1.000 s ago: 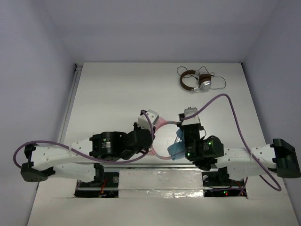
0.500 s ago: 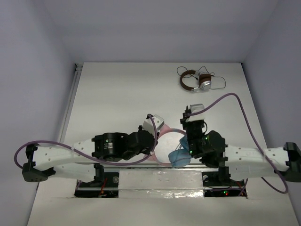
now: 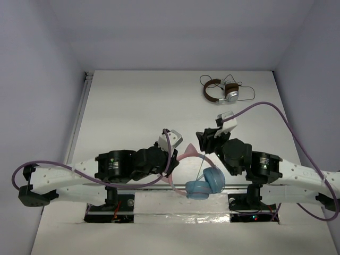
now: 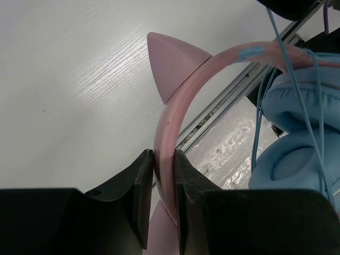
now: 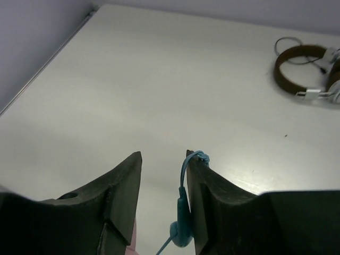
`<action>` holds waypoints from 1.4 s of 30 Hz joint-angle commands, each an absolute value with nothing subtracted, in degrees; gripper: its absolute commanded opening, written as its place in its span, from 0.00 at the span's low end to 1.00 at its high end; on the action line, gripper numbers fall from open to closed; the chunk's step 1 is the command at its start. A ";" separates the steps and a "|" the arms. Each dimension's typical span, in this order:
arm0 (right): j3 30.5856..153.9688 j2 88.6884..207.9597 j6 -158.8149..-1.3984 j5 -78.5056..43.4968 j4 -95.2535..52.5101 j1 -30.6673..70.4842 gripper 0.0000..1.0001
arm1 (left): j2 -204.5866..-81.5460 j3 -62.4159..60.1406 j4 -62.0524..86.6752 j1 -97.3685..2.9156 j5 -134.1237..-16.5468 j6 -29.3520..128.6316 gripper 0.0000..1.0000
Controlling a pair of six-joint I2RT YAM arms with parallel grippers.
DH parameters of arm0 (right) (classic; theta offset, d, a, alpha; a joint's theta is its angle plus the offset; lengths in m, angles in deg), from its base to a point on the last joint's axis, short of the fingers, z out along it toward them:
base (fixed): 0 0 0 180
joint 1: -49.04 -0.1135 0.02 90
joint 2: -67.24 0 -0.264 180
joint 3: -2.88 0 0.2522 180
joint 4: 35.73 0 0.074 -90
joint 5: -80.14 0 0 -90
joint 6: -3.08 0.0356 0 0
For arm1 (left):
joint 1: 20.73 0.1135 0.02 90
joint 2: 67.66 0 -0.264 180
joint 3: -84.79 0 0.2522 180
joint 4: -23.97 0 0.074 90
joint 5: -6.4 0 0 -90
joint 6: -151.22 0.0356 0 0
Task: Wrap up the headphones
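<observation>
Two headphone sets over one white table (image 3: 133,106). The pink-banded, cat-eared headphones (image 3: 204,185), with two light-blue round cups, are at 6 o'clock between two arms. The left gripper (image 4: 163,159) is clamped on the pink headband (image 4: 183,85). The right gripper (image 5: 163,156) has its jaws partly apart, and the thin pale-blue cable (image 5: 182,196) touches one finger. The brown-and-silver headphones (image 3: 220,91) lie at 1 o'clock.

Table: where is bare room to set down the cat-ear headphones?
Free: the far-left stretch of the table, from the left rail to the brown headphones, and the middle strip beyond the left claw and the right claw. Crowded: the near edge, with the cat-ear headphones, and the far-right corner around the brown headphones.
</observation>
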State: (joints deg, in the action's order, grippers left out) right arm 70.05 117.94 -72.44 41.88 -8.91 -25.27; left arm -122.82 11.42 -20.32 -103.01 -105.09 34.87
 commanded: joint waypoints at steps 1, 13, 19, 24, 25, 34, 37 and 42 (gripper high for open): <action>70.43 113.92 -64.34 37.44 -2.03 -24.09 0.46 | -119.78 10.56 -18.80 -104.40 -100.47 35.73 0.00; 77.12 111.37 -52.29 16.72 16.80 -24.09 0.67 | -117.93 8.81 -15.29 -102.21 -106.71 31.60 0.00; 75.79 107.94 -54.31 9.30 16.70 -24.09 0.75 | -116.44 8.37 -11.51 -93.80 -104.89 34.22 0.00; 78.69 109.16 -52.30 13.06 22.13 -24.09 0.76 | -118.28 8.19 -7.37 -84.02 -94.77 38.10 0.00; 80.17 109.78 -52.03 15.25 22.94 -24.09 0.75 | -118.89 8.02 -7.37 -84.01 -93.89 38.89 0.00; 81.68 107.32 -52.73 26.59 16.27 -24.09 0.62 | -126.10 0.64 -15.71 -81.64 -102.65 42.32 0.00; 79.14 104.09 -53.96 30.55 11.27 -24.09 0.40 | -126.90 -0.69 -15.55 -81.64 -105.38 43.20 0.00; 73.08 99.34 -57.39 32.41 2.57 -24.09 0.21 | -126.73 1.67 -12.74 -81.64 -107.68 43.73 0.00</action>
State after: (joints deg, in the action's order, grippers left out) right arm 75.06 101.31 -54.78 28.64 11.51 -24.15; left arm -127.89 2.70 -18.44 -81.92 -104.79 43.68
